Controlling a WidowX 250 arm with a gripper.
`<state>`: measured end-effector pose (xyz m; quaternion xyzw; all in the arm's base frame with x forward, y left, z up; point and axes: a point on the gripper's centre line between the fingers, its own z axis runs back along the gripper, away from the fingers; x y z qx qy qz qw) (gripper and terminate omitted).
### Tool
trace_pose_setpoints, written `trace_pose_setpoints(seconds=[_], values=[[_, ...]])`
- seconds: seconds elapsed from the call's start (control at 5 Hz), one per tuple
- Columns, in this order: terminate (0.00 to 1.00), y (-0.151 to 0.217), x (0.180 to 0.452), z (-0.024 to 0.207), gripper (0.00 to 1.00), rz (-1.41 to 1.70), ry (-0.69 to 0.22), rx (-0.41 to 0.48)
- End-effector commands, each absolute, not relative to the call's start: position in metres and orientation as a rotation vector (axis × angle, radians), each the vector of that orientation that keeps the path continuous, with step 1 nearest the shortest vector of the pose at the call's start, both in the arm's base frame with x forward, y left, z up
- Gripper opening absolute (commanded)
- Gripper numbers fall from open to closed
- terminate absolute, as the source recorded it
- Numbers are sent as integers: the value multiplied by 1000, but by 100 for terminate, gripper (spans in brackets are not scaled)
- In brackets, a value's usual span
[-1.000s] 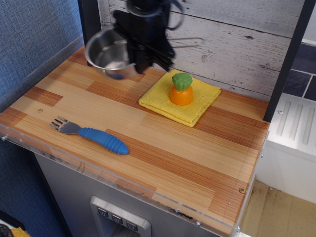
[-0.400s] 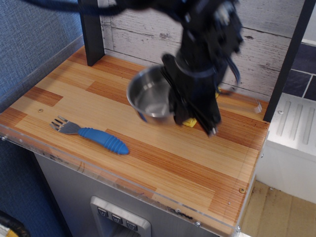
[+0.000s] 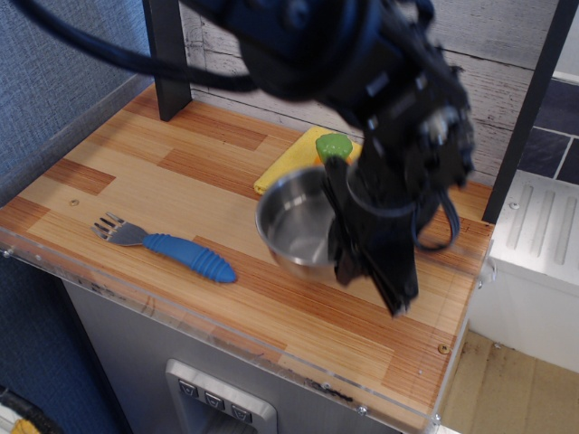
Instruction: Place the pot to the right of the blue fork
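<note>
Blue plastic forms the ribbed handle of the one blue fork (image 3: 172,250), which lies flat near the front edge of the desk (image 3: 109,172), its grey tines pointing left. There is one fork, one pot, one yellow cloth and one green-topped toy.

To the right of the fork, and apart from it, the single shiny steel pot (image 3: 297,226) hangs open side up in the grasp of the black hand (image 3: 348,258). The hand is clenched on the pot's right rim, with the dark arm rising behind it. Whether the pot's base touches the desk or sits just above it cannot be told.

Farther back than the fork, behind the pot, a corner of the yellow cloth (image 3: 289,163) shows, and on it the green top of the toy (image 3: 333,145), mostly hidden by the arm.

The desk is striped light and reddish wood with a clear plastic lip along its front. Below that lip is a grey panel with three small buttons (image 3: 213,400). A blue textured wall stands to the fork's left; whitewashed planks (image 3: 507,72) close the far side. No writing can be read.
</note>
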<state>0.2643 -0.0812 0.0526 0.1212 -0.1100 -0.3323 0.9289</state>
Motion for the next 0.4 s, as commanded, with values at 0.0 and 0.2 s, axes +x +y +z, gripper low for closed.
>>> trace_pose_setpoints(seconds=[0.0,0.2], values=[[0,-101,265,42,0,-740,-222,245],[0,-105,265,33,0,-749,-200,248]])
